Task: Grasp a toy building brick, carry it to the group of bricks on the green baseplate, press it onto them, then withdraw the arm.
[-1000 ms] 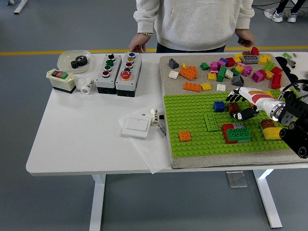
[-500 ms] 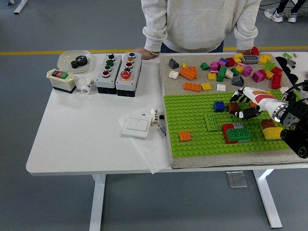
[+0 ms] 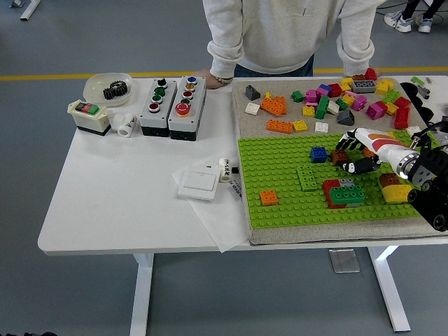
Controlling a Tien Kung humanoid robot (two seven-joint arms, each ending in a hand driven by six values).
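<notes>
The white surface (image 3: 126, 203) carries everything within the robot's reach; a person (image 3: 287, 31) stands at its far edge, one hand (image 3: 203, 73) resting on the rim and touching no brick. A beige mat (image 3: 245, 112) covers the right half of the surface, probably to keep loose parts from sliding. On its near part lies the green baseplate (image 3: 280, 175), studs up, so that bricks can be pressed down onto it. Beyond the baseplate, on the bare mat, a pile of loose bricks (image 3: 336, 98) serves as stock, set apart from the building area.

On the baseplate's right part stands the group of bricks (image 3: 344, 193): a green brick on top, red below, a grey one at its far edge. A brown and yellow stack (image 3: 393, 189) stands just beside it to the right, a blue brick (image 3: 318, 155) and an orange brick (image 3: 269, 198) well apart to the left.

The right hand (image 3: 358, 152), white-backed with black fingers (image 3: 343, 142), reaches in from the right and hangs over the baseplate just behind the group. Its fingers are open around a small dark reddish-brown brick (image 3: 340, 157), which sits on the baseplate and is not held. The brick is partly hidden; its stud count cannot be told. By judgement it is not in the carrying stage, but seated. The left arm is out of view.
</notes>
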